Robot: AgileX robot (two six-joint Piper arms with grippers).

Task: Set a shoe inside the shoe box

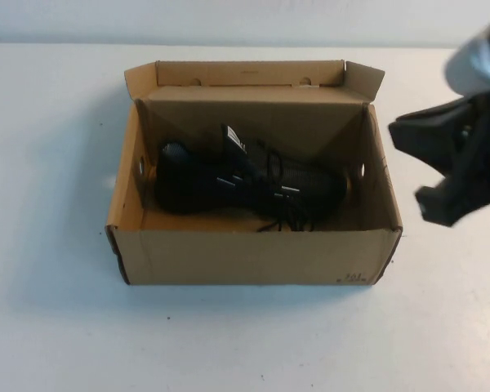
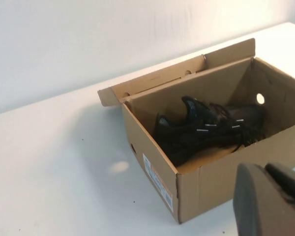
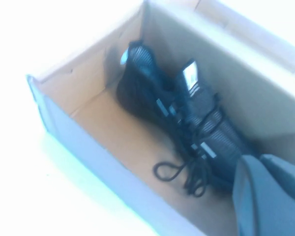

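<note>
Inside the open shoe box, centre of the high view, lay the shoe, a black knit lace-up sneaker resting on its side along the cardboard floor, heel toward frame left, toe toward frame right, loose laces trailing toward the near wall. Stood upright at the far side of the box: the hinged flap lid, with two half-round notches along its fold. Showed small dark print at the lower right corner of the near wall, too small to read. Showed round holes in both end walls. Rested on a plain white table.

Hung at the right edge of the high view, above the table just beside the box's right end wall: the right gripper, black, holding nothing, fingers together. Appeared in the right wrist view as a blurred dark shape at lower right, over the toe end of the shoe.

Appeared only in the left wrist view, lower right corner: the left gripper, fingers closed, empty, out of the high view altogether. Revealed there alone: a white label with orange marks on the box's end wall, text unreadable. Revealed in the right wrist view: the white tongue label on the sneaker, its mark illegible, plus a laces loop lying on the box floor.
</note>
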